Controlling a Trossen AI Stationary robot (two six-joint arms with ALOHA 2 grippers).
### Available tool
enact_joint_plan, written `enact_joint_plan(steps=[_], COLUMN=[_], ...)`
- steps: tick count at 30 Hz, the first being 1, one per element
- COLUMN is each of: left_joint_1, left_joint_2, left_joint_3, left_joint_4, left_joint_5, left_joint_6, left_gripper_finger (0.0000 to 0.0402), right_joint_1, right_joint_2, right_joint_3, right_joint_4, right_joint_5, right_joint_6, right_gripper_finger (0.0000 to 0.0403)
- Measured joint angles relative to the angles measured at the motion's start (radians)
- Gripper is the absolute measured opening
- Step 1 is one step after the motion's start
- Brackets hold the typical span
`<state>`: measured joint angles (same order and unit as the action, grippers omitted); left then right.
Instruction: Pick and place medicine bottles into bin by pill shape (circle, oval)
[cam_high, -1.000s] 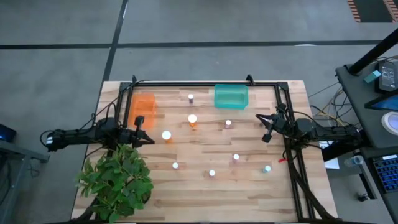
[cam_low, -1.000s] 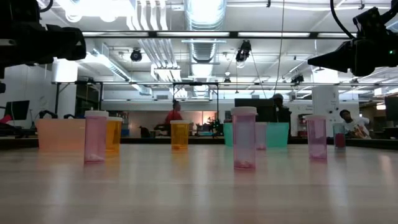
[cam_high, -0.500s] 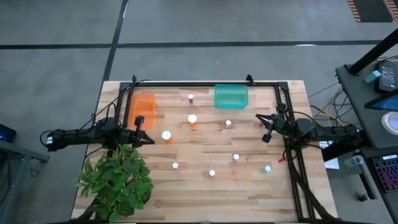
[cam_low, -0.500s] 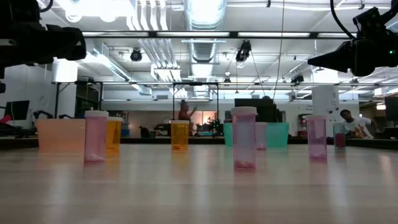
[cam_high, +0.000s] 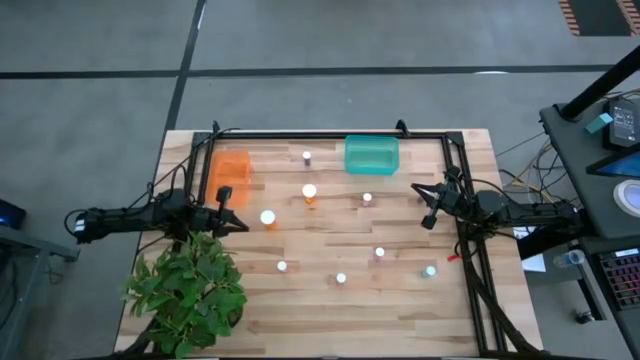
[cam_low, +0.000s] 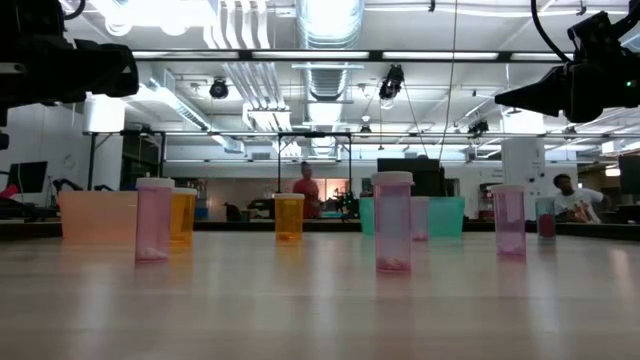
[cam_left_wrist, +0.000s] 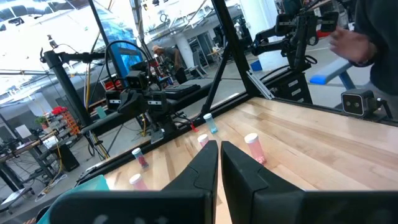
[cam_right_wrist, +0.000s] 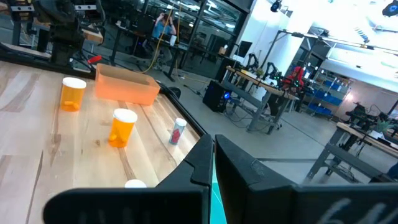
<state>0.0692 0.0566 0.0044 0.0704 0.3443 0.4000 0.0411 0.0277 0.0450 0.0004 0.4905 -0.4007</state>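
left hand (cam_high: 243, 224): fingers pressed together, hanging empty over the light wooden worktop (cam_high: 400, 300)'s left edge | right hand (cam_high: 427, 222): fingers together, empty, at right edge | small white-capped medicine bottles (cam_high: 309, 192): standing scattered mid-worktop, outside translucent orange bin (cam_high: 231, 171) and teal bin (cam_high: 371, 154)

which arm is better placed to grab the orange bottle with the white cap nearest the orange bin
Left. The left gripper, shut and empty, hangs just beside that orange white-capped bottle, near the orange bin. The right gripper, also shut, waits at the table's opposite edge.
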Motion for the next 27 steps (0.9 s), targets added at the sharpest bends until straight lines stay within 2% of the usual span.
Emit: enact_joint_plan(steps=[8, 16, 18, 22, 24, 27], left_joint_1=[0.0, 0.001, 0.001, 0.001, 0.001, 0.001], left_joint_2=[0.0, 0.0, 0.0, 0.0, 0.0, 0.0], left_joint_3=[0.0, 0.0, 0.0, 0.0, 0.0, 0.0], left_joint_4=[0.01, 0.226, 0.251, 0.268, 0.264, 0.275], left_joint_5=[0.003, 0.002, 0.002, 0.002, 0.001, 0.0], left_joint_6=[0.0, 0.0, 0.0, 0.0, 0.0, 0.0], left_gripper_finger=[0.0003, 0.0003, 0.0003, 0.0003, 0.0003, 0.0003], right_joint_1=[0.0, 0.0, 0.0, 0.0, -0.004, -0.005], right_joint_2=[0.0, 0.0, 0.0, 0.0, 0.0, 0.0], right_joint_3=[0.0, 0.0, 0.0, 0.0, 0.0, 0.0], right_joint_4=[0.001, 0.004, 0.004, 0.004, 0.005, 0.012], right_joint_5=[0.0, 0.0, -0.003, -0.035, -0.023, 0.004], right_joint_6=[-0.001, 0.02, 0.132, 0.483, 0.519, 0.489], right_gripper_finger=[0.0009, 0.0009, 0.0009, 0.0009, 0.0009, 0.0009])
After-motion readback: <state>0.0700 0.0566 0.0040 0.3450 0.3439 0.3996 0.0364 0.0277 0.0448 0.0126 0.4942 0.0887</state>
